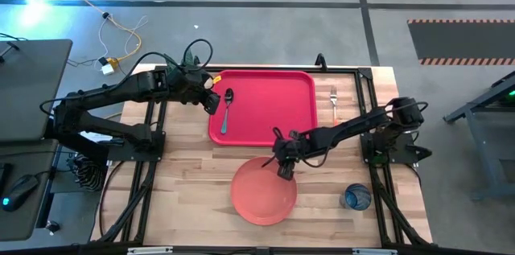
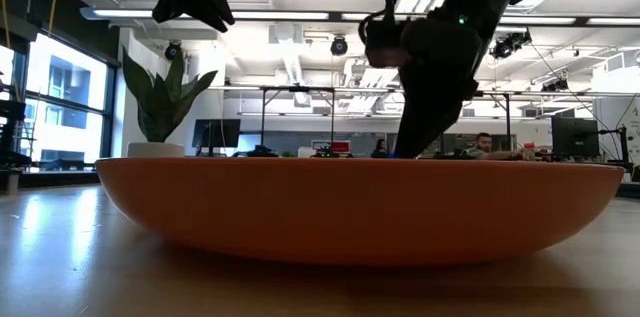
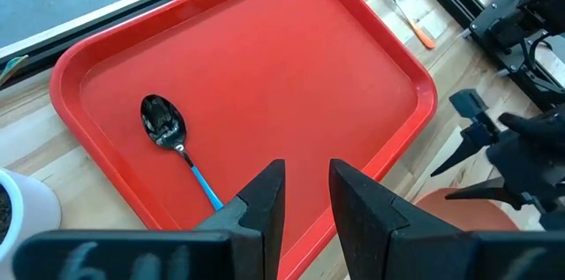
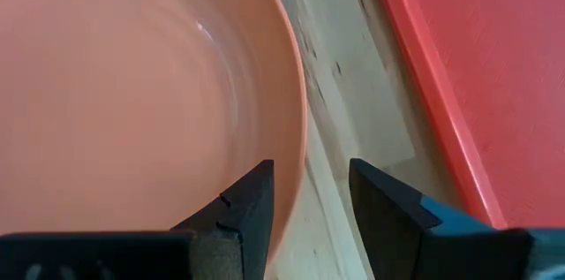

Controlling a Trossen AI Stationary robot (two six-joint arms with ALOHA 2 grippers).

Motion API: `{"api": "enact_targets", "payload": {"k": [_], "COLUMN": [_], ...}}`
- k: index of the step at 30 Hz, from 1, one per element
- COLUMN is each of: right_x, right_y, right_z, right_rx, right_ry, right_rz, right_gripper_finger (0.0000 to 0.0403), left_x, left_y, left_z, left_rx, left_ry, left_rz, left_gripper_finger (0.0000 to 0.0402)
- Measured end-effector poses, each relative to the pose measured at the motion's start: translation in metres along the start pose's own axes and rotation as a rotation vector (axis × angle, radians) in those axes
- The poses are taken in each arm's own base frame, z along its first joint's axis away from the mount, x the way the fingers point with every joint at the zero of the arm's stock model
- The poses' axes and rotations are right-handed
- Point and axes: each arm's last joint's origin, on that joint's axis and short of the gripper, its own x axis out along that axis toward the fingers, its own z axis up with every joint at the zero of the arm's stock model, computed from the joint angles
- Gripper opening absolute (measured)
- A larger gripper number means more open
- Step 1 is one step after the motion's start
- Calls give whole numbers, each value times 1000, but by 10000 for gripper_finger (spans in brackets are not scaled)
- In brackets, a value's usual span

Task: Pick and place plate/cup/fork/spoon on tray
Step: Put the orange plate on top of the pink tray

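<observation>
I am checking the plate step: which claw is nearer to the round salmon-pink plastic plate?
Right. The right claw straddles the round salmon-pink plastic plate at its rim; the left claw hangs apart, above the red tray's edge.

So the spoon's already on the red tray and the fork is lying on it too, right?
Not quite. The spoon is on the red tray, but the fork lies on the wooden table just beyond the tray's right edge, not on it. The high view shows this.
</observation>
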Motion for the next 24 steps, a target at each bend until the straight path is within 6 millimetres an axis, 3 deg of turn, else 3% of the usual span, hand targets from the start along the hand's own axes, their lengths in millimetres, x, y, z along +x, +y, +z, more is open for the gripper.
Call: {"api": "enact_targets", "payload": {"k": [6, 12, 20, 24], "right_x": [17, 20, 20, 20], "right_y": [1, 1, 1, 0], "right_z": [-5, -6, -6, -5], "right_rx": [1, 6, 53, 59], "right_ry": [59, 65, 66, 67], "right_rz": [24, 22, 22, 28], "right_gripper_finger": [140, 130, 20, 13], "left_x": [0, 0, 0, 0], "left_y": [0, 0, 0, 0], "left_z": [0, 0, 0, 0], "left_rx": [6, 8, 9, 8], "left_ry": [0, -1, 0, 0], "left_rz": [0, 0, 0, 1], "left_gripper_finger": [83, 83, 83, 83]}}
